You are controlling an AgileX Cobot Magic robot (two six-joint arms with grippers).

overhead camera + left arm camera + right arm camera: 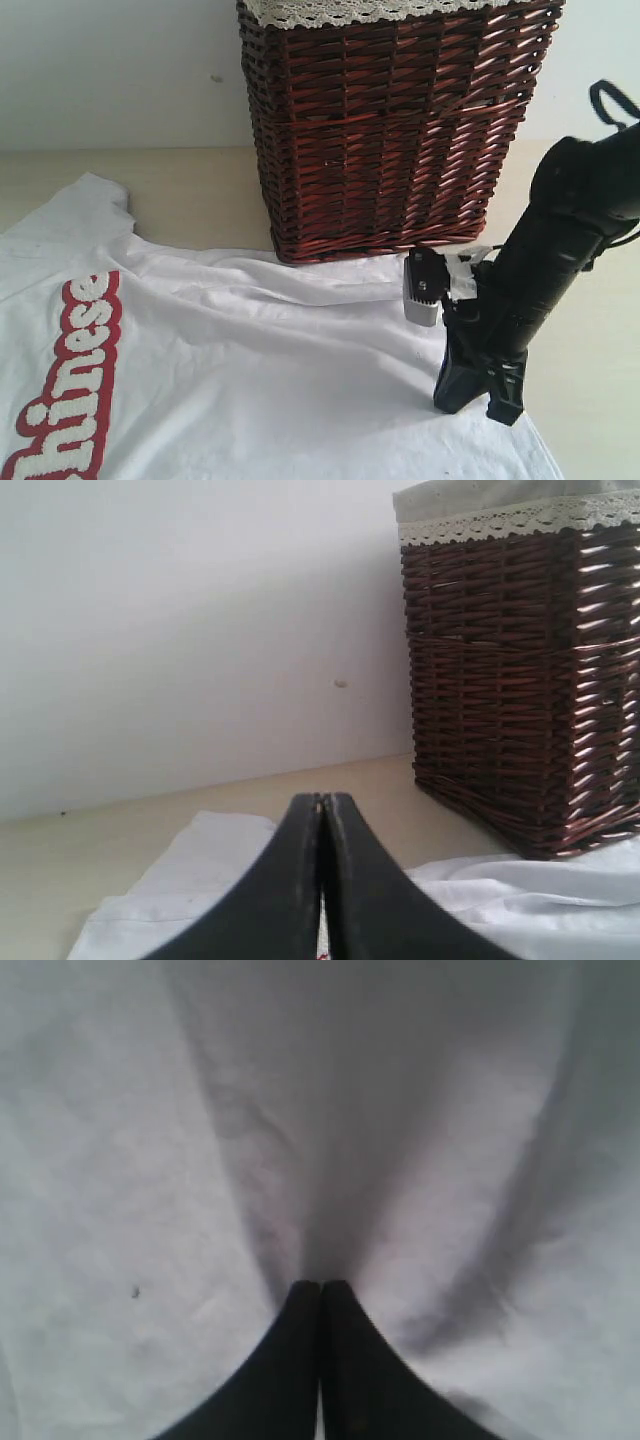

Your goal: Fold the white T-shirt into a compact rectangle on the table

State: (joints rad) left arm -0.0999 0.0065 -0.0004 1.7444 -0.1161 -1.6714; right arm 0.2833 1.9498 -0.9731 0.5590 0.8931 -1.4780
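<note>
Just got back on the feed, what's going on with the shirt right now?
The white T-shirt lies spread out on the table in front of a brown wicker basket. No fold shows yet. The right tool is down on the right side of the shirt and shut. Creases run into its tips, so it seems to pinch the cloth. The left tool is shut too, held well above the table. It holds no cloth.

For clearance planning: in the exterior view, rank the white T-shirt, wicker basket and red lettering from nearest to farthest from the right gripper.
From the right gripper:
1. white T-shirt, under its tips.
2. wicker basket, just behind.
3. red lettering, far left.
</note>
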